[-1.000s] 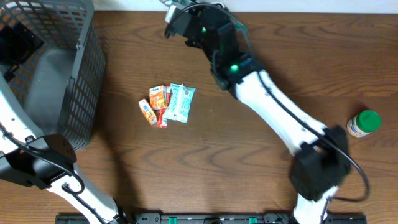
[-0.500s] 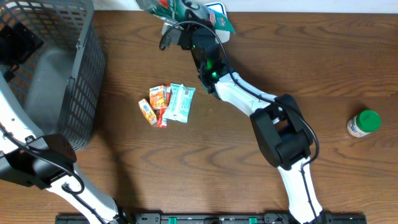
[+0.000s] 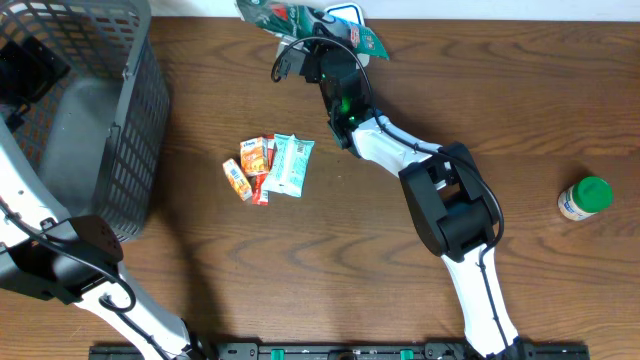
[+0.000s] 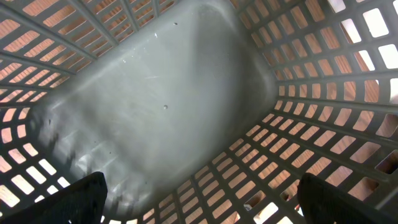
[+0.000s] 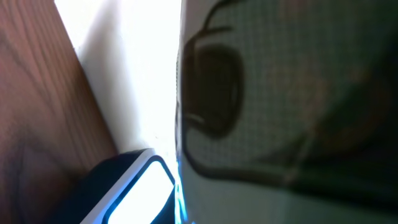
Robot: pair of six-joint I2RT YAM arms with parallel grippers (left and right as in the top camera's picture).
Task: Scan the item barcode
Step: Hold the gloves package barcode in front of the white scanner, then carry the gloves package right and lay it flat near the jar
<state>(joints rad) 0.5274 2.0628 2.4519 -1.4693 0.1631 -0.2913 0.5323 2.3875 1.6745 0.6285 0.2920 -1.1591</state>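
Wooden bench: right claw clamped on green packet at the far edge, beside a blue-lit device, likely the scanner, scan seemingly in progress, not confirmed; left claw gapes empty inside basket.

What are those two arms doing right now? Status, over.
Left gripper open, inside the basket. Right gripper shut on green packet at the table far edge. Nothing blocking it; other snacks lie apart.

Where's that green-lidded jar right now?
Overhead view: the jar stands alone near the table's right edge, well right of the right arm.
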